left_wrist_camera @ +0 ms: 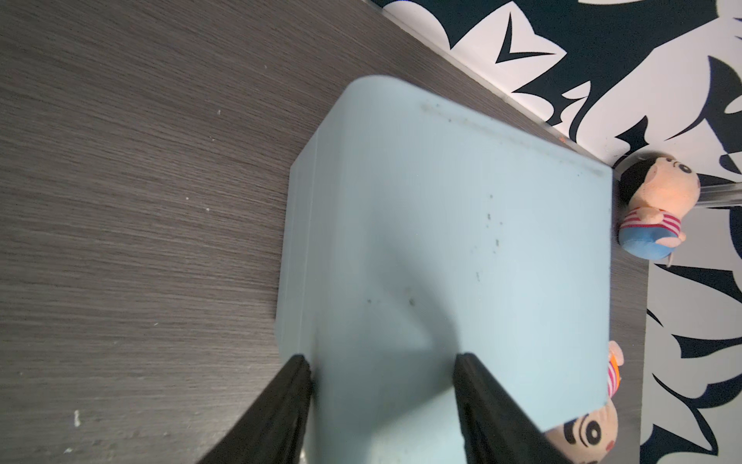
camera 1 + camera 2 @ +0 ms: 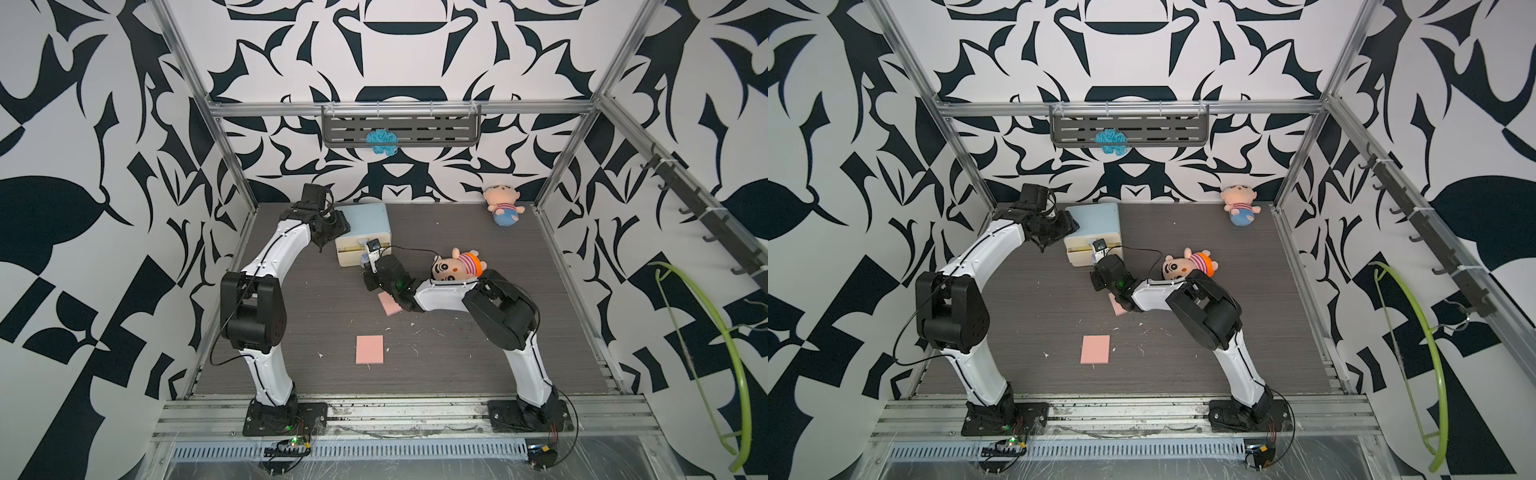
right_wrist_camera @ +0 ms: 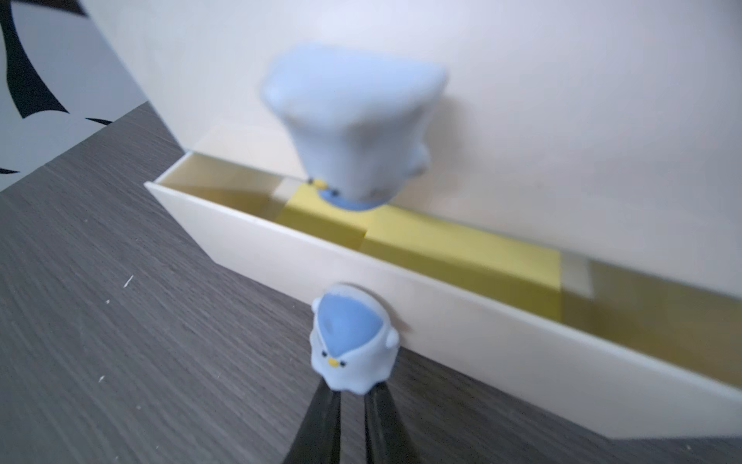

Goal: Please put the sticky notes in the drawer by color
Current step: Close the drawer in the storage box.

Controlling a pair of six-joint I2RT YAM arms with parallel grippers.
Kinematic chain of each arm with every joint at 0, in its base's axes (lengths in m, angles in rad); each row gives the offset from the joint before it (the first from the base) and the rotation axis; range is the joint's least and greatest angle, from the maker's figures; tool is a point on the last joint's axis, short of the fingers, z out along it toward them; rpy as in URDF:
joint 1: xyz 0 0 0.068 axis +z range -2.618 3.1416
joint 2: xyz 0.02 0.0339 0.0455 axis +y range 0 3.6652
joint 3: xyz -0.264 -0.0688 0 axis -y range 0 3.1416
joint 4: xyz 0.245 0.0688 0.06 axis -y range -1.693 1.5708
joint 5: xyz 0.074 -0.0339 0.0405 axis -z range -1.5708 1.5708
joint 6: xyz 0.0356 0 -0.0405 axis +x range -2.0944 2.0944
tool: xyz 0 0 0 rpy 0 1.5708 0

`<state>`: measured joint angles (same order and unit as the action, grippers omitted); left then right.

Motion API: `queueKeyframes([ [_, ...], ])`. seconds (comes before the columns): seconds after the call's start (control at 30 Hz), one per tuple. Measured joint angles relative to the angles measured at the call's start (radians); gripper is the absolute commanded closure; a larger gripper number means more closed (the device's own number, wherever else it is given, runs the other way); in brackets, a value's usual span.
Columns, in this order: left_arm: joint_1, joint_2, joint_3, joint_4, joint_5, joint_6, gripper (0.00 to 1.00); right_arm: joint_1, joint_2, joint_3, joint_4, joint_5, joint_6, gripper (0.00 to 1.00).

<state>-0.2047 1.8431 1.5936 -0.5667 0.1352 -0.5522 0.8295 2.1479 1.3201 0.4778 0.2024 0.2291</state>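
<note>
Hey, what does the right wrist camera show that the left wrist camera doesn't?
Only right wrist: the right gripper pinching a penguin knob on the pulled-out drawer, yellow sticky notes inside. Only left wrist: the blue top of the chest, two plush dolls, the left gripper open. Both: that chest and the grey table.

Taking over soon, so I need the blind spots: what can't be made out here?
- Green notes: in no view.
- Pink note: both top views, partly under the right arm.
- Upper knob: right wrist view, blurred.
- Open drawer: right wrist view, chest front hides all but a strip of yellow notes.
- Left gripper: left wrist view, contact with chest unclear.
</note>
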Motion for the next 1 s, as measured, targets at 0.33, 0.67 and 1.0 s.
queueKeyframes([
  [0.33,0.002,0.0,-0.007,0.005,0.009,-0.001,0.38,-0.037,0.047,0.068,-0.021,-0.079,-0.016,0.8],
  [0.67,0.003,-0.008,-0.023,0.021,0.021,-0.012,0.39,-0.052,-0.01,-0.048,0.121,-0.066,0.101,0.5],
  [1.0,0.006,-0.01,-0.029,0.027,0.027,-0.017,0.38,-0.051,0.07,-0.038,0.205,-0.064,0.257,0.5],
])
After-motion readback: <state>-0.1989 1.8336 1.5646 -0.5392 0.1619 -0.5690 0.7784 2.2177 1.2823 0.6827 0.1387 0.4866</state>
